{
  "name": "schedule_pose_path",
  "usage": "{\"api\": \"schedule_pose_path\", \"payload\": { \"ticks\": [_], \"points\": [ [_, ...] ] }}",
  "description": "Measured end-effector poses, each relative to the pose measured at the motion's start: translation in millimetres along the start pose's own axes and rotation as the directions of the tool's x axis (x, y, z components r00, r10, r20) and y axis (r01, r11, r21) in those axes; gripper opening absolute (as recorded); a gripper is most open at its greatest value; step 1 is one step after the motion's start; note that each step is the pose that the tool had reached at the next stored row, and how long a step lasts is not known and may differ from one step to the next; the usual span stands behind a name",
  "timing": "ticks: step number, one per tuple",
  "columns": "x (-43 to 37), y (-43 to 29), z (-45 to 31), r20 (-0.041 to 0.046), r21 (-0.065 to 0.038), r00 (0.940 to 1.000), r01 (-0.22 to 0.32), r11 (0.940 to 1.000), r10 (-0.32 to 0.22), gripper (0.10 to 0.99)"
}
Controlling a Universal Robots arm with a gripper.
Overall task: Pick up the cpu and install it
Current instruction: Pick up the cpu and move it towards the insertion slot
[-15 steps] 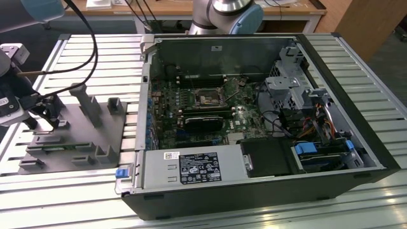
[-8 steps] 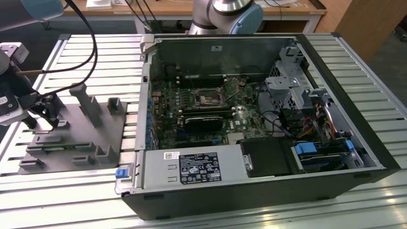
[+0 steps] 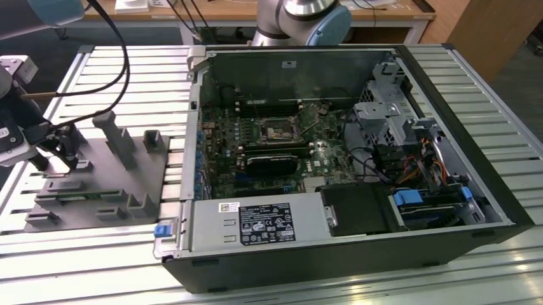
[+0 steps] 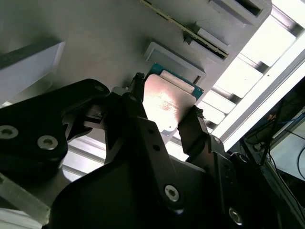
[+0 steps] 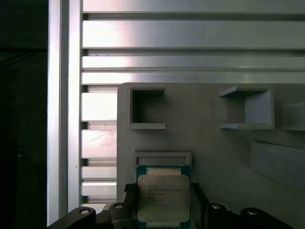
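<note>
An open computer case [image 3: 484, 184] lies on its side on a slatted aluminium table [image 3: 127, 76], towards the exterior view's right. Inside it, a green motherboard [image 3: 227, 166] carries a dark square socket [image 3: 280, 131] and, nearer, a black rectangular block [image 3: 271, 166]. A labelled power supply [image 3: 254, 225] fills the near corner, with a blue tab [image 3: 163, 231] beside it. A grey fixture plate [image 3: 93, 168] with raised holders sits just left of the case.
</note>
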State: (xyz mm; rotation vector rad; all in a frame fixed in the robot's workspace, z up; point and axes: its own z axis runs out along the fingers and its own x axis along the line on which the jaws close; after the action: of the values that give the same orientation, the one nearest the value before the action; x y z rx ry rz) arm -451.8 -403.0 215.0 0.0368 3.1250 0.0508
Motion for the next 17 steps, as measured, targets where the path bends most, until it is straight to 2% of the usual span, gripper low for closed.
{"api": "schedule_pose_path", "payload": {
  "ticks": [17],
  "points": [
    [-0.1, 0.3, -8.5, -0.0002, 0.000, 1.0000, 0.000, 1.0000, 0.000, 0.537]
  ]
}}
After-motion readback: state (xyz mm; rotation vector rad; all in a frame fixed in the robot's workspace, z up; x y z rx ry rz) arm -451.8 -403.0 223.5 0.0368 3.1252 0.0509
